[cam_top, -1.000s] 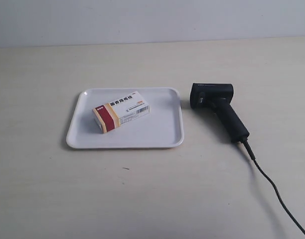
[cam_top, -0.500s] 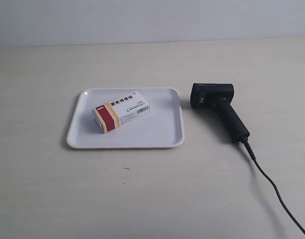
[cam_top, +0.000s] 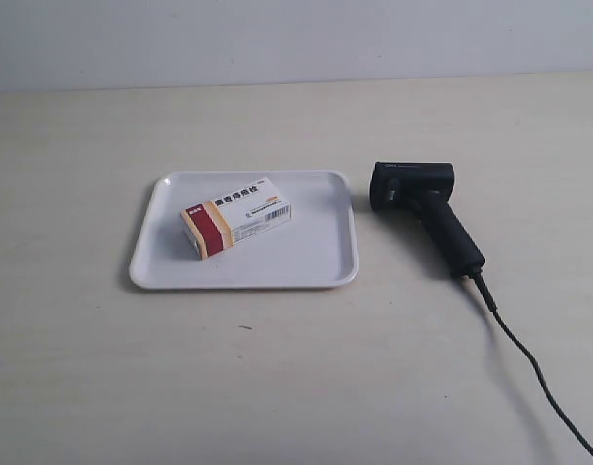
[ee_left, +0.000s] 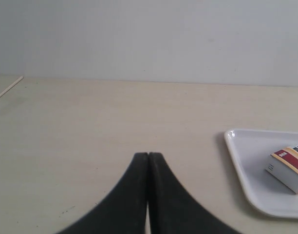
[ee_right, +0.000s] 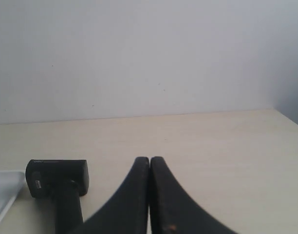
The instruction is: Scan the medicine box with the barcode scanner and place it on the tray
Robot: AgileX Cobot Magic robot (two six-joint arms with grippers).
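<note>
The medicine box (cam_top: 236, 217) lies flat on the white tray (cam_top: 306, 262), toward its left half, red and tan stripe at its near-left end. The black barcode scanner (cam_top: 424, 208) lies on the table just right of the tray, its cable (cam_top: 529, 360) trailing to the lower right. No arm shows in the exterior view. My left gripper (ee_left: 148, 156) is shut and empty, over bare table, with the tray (ee_left: 241, 165) and box (ee_left: 289, 165) off to one side. My right gripper (ee_right: 149, 159) is shut and empty, with the scanner (ee_right: 57, 183) beside it.
The pale wooden table (cam_top: 277, 387) runs back to a plain white wall (cam_top: 296, 39). A table corner shows in the right wrist view, and a table edge (ee_left: 8, 88) in the left wrist view.
</note>
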